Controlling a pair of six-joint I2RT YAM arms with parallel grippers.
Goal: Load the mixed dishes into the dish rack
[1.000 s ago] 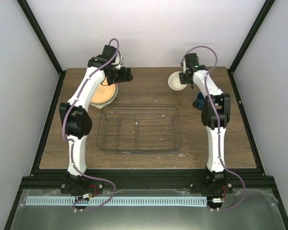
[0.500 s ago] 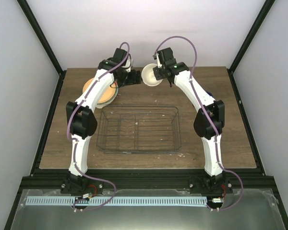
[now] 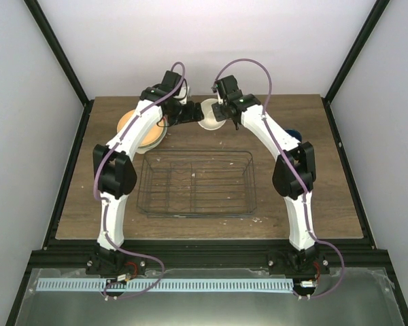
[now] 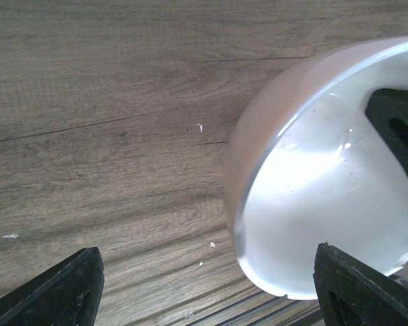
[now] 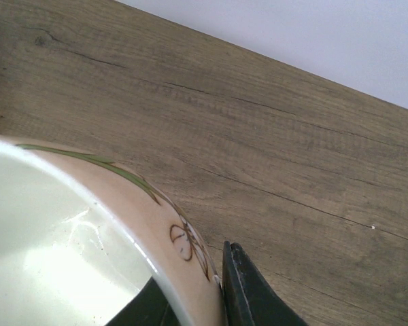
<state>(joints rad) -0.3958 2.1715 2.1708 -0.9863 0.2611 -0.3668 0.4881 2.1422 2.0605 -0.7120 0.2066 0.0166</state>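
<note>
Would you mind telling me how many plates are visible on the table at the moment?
At least 2: the orange-yellow plate at the far left, partly covered by the left arm, and a pale one stacked beneath it. Only the rim of the lower one is in view.

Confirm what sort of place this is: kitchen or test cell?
Probably a lab test cell, not a kitchen: plain white walls with black frame posts, a wood-grain table carrying a wire dish rack, and a left arm and right arm bolted at its near edge.
</note>
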